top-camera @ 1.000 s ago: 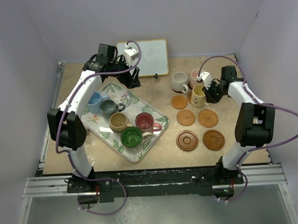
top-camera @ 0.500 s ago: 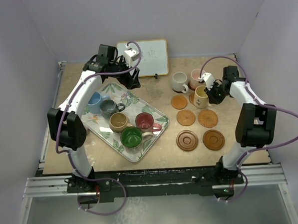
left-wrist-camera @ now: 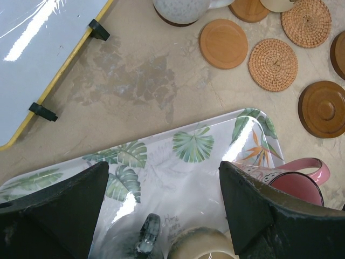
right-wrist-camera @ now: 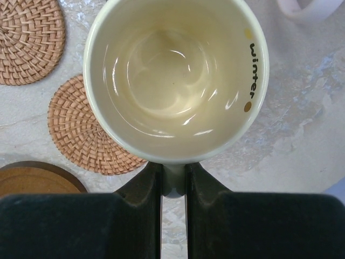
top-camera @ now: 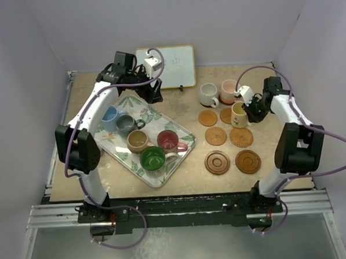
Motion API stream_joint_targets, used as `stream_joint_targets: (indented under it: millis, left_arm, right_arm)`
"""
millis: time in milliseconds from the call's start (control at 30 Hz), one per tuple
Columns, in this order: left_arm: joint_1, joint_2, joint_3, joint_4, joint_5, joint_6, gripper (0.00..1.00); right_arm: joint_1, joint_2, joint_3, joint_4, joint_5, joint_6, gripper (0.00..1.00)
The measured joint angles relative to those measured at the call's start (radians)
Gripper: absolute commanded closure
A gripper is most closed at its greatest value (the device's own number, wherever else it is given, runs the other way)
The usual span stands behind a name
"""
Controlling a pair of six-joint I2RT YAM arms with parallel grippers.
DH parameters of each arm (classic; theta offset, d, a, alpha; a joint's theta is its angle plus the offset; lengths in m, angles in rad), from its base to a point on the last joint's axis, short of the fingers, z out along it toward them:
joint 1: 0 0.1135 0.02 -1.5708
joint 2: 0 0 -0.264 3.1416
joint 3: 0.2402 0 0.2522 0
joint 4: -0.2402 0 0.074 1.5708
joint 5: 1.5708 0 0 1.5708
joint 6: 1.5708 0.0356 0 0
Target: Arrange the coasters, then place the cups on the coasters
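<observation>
Right gripper [top-camera: 250,109] had its fingers [right-wrist-camera: 141,186] pinched on the handle of the yellow cup [right-wrist-camera: 175,81]. The cup was upright, mouth up, with "winter" printed inside the rim. It was well off the leaf-patterned tray [top-camera: 152,114], on the tray's right-arm side, over the coaster group; couldn't tell if its base touched anything.

Left gripper [left-wrist-camera: 161,175] hung over the tray's far end, fingers [left-wrist-camera: 59,210] spread wide, nothing between them.

Five cups stood on the tray: light blue cup [top-camera: 109,117], dark grey cup [top-camera: 126,125], tan cup [top-camera: 138,141], red cup [top-camera: 169,140], green cup [top-camera: 152,158].

Off-white cup [top-camera: 208,94] and pink cup [top-camera: 227,90] stood side by side beyond the tray's far right corner.

Flat on the bench [top-camera: 183,108], between the tray and the right arm, lay:
- orange-brown coaster [top-camera: 208,118]
- first woven coaster [top-camera: 216,136]
- second woven coaster [top-camera: 241,137]
- first dark brown coaster [top-camera: 217,162]
- second dark brown coaster [top-camera: 248,161]

Whiteboard [top-camera: 169,66] stood behind the tray's far end.
</observation>
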Motion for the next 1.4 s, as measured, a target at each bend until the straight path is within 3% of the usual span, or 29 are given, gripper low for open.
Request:
stream_joint_targets:
  millis: [533, 867, 1400]
  left_arm:
    - [0.000, 0.000, 0.000, -0.005, 0.000, 0.000, 0.20]
    - [0.000, 0.000, 0.000, -0.005, 0.000, 0.000, 0.20]
    - [0.000, 0.000, 0.000, -0.005, 0.000, 0.003, 0.20]
  right_arm:
    - [0.003, 0.000, 0.077, 0.040, -0.056, 0.105, 1.00]
    - [0.077, 0.019, 0.077, 0.112, -0.058, 0.158, 1.00]
    - [0.090, 0.064, 0.016, 0.139, -0.056, 0.140, 1.00]
